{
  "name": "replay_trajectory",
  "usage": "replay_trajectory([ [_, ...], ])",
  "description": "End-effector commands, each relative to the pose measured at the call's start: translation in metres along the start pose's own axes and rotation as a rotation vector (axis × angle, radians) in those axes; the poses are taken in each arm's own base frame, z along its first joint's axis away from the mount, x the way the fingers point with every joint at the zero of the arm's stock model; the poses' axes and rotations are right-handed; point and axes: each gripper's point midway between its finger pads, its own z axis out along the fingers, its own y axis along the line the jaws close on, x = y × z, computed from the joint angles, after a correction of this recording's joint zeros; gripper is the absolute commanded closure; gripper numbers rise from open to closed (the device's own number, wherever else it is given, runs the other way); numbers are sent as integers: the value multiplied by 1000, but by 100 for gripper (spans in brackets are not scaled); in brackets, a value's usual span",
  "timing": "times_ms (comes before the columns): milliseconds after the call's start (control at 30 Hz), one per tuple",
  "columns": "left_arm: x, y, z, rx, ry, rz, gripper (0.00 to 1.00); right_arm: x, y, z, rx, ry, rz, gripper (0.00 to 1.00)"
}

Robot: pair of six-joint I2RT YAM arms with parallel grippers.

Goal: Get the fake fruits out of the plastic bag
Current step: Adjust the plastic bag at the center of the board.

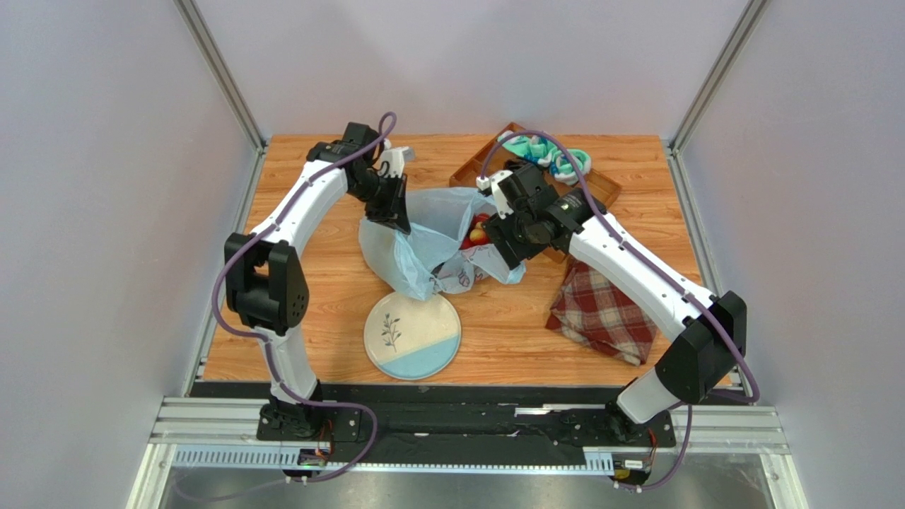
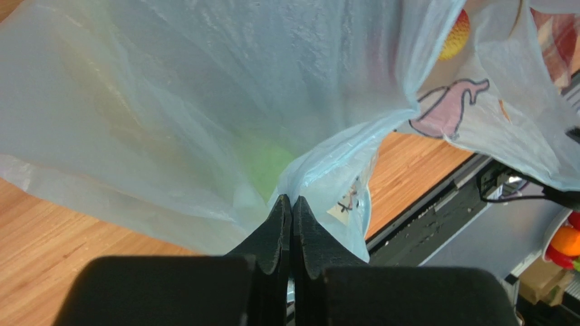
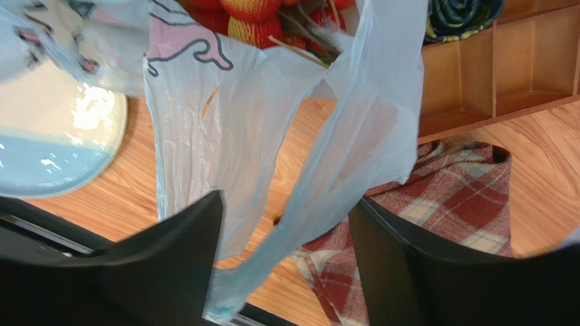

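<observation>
The table carries the bag mid-board between the arms, just behind the plate, with its mouth turned toward the right arm. No fruits are out yet: a red cluster shows at the mouth and a green fruit glows through the film. The left gripper is pinched tight on a fold of bag, holding it up. The right gripper stands wide apart, a handle loop hanging loose between its fingers, gripping nothing. This looks like the reach-in step. Next, the right gripper likely must clear that loop and close on the red cluster.
</observation>
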Motion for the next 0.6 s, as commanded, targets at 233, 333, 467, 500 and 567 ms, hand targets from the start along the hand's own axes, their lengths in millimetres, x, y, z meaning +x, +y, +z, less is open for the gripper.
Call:
replay_trajectory([
  [233,29,-31,-149,-87,-358,76,100,43,-55,15,150,39,-135,79],
  [333,52,-35,-163,-126,-425,107,100,48,-52,4,134,32,-178,72],
  [467,63,-37,-149,-76,-409,98,100,0,-43,-33,68,-103,-231,40],
  [500,64,-40,-147,-52,-407,102,100,-31,-29,-61,-28,-206,-284,36],
  [567,62,-39,-141,-39,-402,99,100,-52,-4,-78,-158,-285,-380,33],
])
